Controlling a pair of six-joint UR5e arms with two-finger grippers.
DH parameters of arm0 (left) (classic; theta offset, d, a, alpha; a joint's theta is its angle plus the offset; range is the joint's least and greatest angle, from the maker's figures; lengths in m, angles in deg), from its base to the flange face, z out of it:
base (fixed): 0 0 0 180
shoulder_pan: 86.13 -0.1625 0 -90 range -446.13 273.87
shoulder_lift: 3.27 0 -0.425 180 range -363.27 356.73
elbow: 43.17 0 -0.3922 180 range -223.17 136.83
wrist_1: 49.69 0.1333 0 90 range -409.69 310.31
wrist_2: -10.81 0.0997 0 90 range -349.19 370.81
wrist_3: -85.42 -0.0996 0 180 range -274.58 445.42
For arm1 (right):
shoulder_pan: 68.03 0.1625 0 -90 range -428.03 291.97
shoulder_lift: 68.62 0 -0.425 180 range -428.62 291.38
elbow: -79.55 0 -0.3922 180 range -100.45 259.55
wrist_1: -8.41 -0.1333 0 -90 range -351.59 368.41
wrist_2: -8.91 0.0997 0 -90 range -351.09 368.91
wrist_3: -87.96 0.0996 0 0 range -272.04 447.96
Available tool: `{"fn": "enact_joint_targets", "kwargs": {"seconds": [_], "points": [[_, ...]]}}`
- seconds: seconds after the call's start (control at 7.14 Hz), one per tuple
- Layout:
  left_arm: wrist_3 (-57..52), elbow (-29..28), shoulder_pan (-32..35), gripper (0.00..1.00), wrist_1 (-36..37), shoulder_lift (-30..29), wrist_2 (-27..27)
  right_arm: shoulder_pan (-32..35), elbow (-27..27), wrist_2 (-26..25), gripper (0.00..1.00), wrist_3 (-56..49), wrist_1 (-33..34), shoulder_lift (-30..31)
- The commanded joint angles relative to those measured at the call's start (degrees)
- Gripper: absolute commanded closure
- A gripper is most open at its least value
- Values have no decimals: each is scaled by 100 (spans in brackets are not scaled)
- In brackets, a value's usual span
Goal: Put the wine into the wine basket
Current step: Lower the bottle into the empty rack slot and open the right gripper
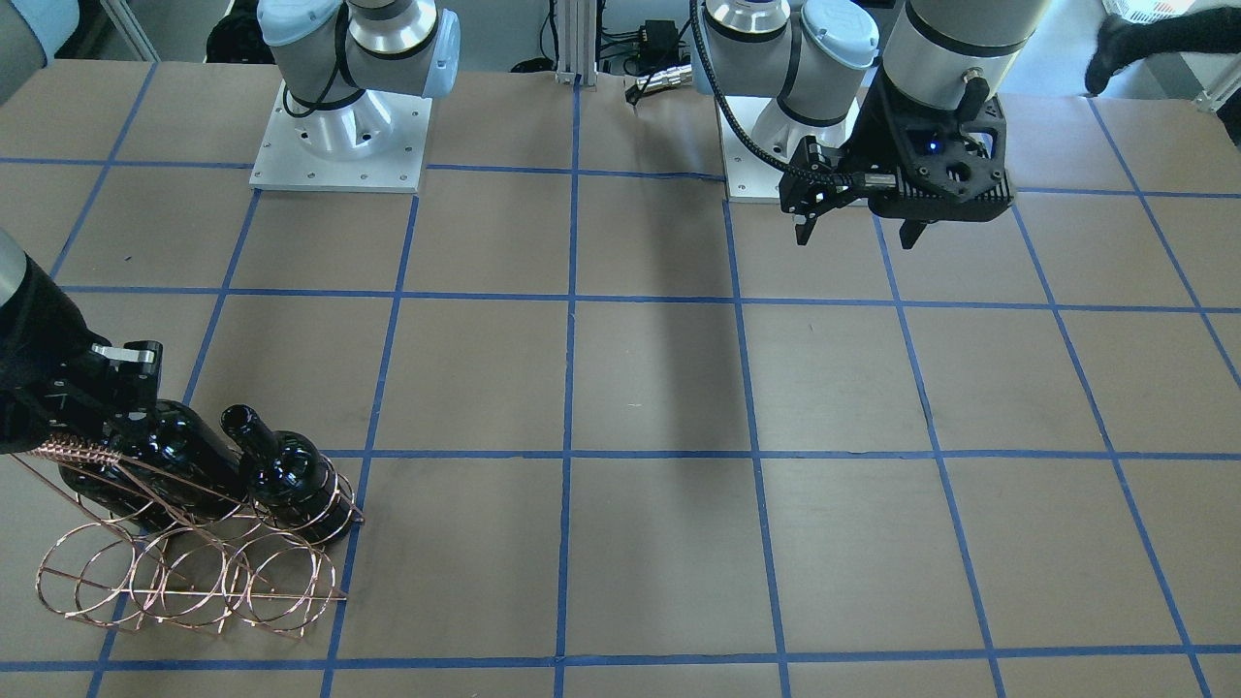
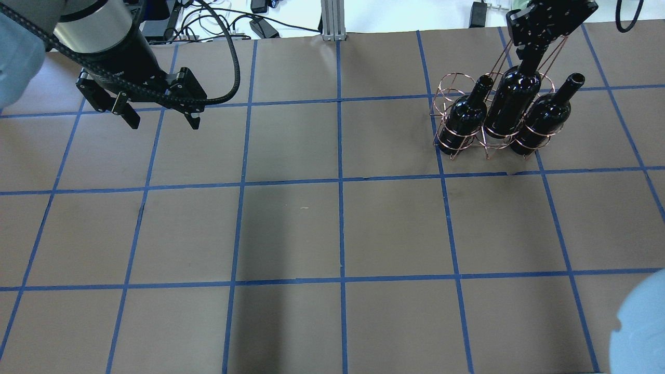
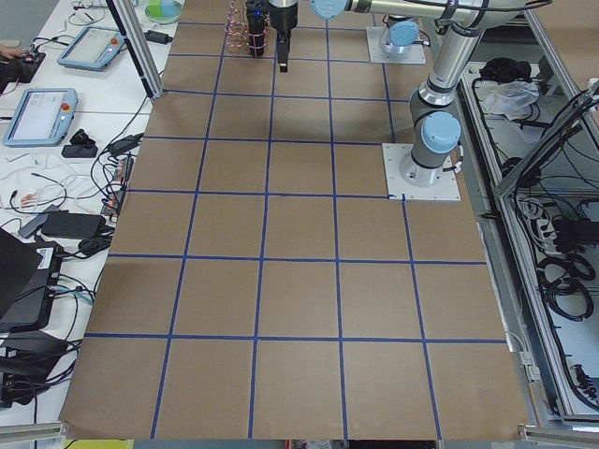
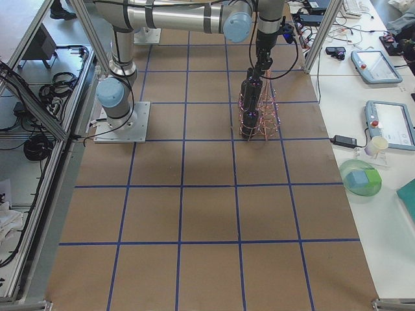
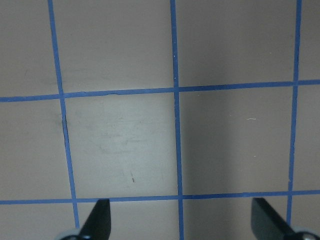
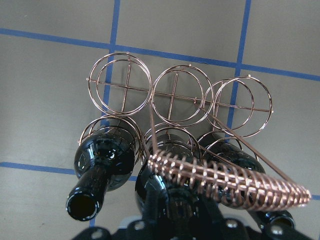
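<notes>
wine basket (image 3: 241, 36) far off, tablet (image 3: 37, 114) nearer

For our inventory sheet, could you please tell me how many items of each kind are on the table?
Wine bottle: 3
Wire basket: 1
Total: 4

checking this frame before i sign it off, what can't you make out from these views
- Whether the right gripper grips the middle bottle: overhead, its own body covers the neck; in the right wrist view, the bottom edge cuts it off.
- The basket in the left side view: too small and far to read.
</notes>
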Motion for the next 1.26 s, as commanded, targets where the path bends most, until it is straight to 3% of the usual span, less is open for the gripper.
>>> {"fn": "enact_joint_targets", "kwargs": {"seconds": [0.0, 0.56, 0.84, 1.12], "points": [[5, 21, 0, 0, 1, 7, 15, 0, 337, 39, 92, -111, 431, -65], [5, 21, 0, 0, 1, 7, 33, 0, 813, 39, 88, -358, 723, -118], [5, 21, 0, 0, 10, 7, 33, -9, 813, -31, 33, -324, 723, -83], [5, 21, -9, 0, 10, 7, 33, -18, 761, -23, 30, -297, 679, 214]]}}
